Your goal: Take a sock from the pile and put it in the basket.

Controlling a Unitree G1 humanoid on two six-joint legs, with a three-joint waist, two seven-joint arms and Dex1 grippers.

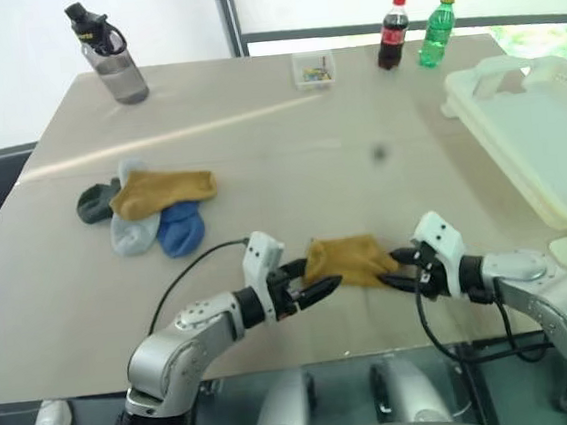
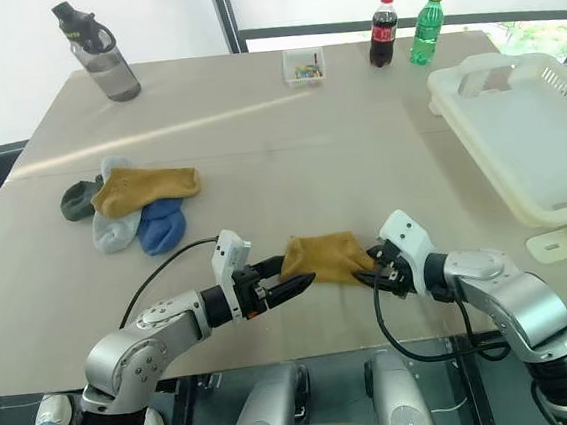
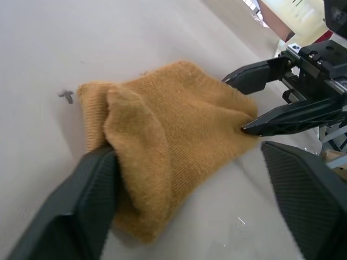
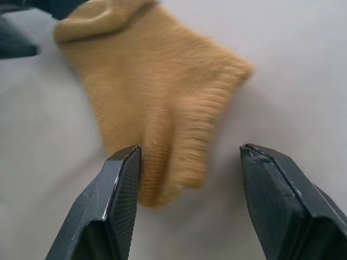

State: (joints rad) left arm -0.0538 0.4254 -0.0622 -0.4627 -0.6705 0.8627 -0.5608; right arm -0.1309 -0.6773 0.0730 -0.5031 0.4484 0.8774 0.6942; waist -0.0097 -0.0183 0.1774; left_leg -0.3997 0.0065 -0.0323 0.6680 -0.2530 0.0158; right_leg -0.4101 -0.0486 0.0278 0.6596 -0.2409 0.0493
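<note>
A wide beige table [image 1: 287, 142] fills the room in front of the robot, its top matte and faintly creased, with a pale streak of light running across it and one small dark spot [image 1: 378, 152] near the middle. Behind it stand bright windows with a dark upright frame post.

Near the front edge lies a mustard-yellow sock [image 1: 349, 261], crumpled flat on the tabletop between the two claws. The left gripper [image 1: 310, 280] has its fingers spread wide; one finger [image 3: 81, 200] touches the sock's edge while the other stands off it, so nothing is clamped. The right gripper [image 1: 401, 267] is parted too, one finger [image 4: 116, 189] against the sock's cuff and the other clear of the cloth, over bare table. Neither claw has hold of the sock.

The pile [image 1: 148, 210] sits well to the left: a mustard sock on top of light grey, blue and dark green ones. The basket [image 1: 560, 161], white and slotted, stands at the right edge, well apart from the loose sock.

Along the far side stand a grey water bottle [image 1: 113, 58], a small clear box [image 1: 313, 69], a cola bottle [image 1: 393, 31] and a green bottle [image 1: 437, 29].
</note>
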